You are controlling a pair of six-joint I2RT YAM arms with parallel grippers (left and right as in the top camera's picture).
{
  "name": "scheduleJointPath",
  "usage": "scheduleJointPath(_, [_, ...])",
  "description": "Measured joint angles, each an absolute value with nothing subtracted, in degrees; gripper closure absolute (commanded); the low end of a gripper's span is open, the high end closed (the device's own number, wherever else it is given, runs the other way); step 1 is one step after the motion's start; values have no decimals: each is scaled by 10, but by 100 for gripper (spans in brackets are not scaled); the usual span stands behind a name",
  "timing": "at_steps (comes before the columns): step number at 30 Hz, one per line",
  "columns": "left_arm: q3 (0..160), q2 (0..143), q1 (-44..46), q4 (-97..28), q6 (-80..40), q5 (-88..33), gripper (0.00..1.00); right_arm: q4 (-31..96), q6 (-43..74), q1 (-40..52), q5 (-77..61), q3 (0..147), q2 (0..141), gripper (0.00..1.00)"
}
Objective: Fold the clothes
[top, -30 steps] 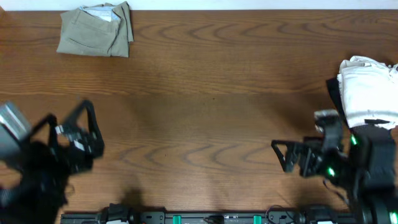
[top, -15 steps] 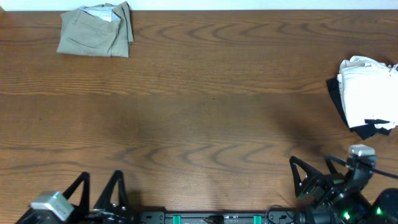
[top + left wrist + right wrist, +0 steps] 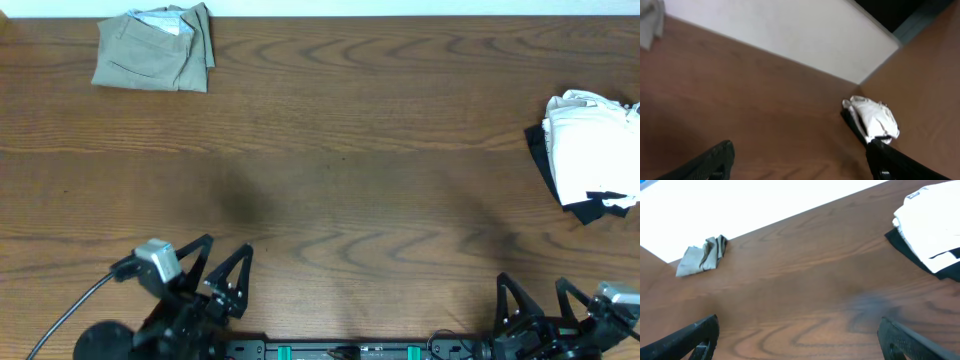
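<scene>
A folded grey-green khaki garment point(image 3: 152, 50) with pale lining at its top lies at the table's far left corner; it also shows in the right wrist view point(image 3: 702, 256) and at the left wrist view's top left corner point(image 3: 650, 22). My left gripper point(image 3: 222, 270) is open and empty at the front left edge. My right gripper point(image 3: 540, 297) is open and empty at the front right edge. Both are far from the khaki garment.
A heap of white and black clothes point(image 3: 588, 152) lies at the right edge of the wooden table point(image 3: 350, 170); it also shows in the left wrist view point(image 3: 869, 119) and the right wrist view point(image 3: 932, 225). A white wall point(image 3: 790, 30) runs behind the table.
Both arms have pulled back to the front edge. The left gripper has shifted right along it; the right gripper has risen slightly. The clothes have not moved.
</scene>
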State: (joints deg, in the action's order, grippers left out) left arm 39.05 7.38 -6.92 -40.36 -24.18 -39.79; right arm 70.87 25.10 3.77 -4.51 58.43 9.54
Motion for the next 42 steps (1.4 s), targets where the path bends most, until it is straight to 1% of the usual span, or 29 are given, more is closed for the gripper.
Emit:
scheduleJointPath(8, [280,74,-69,-337,-265,-398,15,682,253,38,-13,584,96,1])
scheduleJointPath(12, [241,74,-69,-314,-282,-393,13,679,254,38,7,584,96,1])
scheduleJointPath(13, [236,74,-69,-313,-285,-389,9,679,254,38,10,584,96,1])
scheduleJointPath(14, [232,74,-69,-312,-285,-386,2,679,255,38,12,584,96,1])
scheduleJointPath(42, [228,74,-69,-310,-294,-371,2,695,255,38,22,584,96,1])
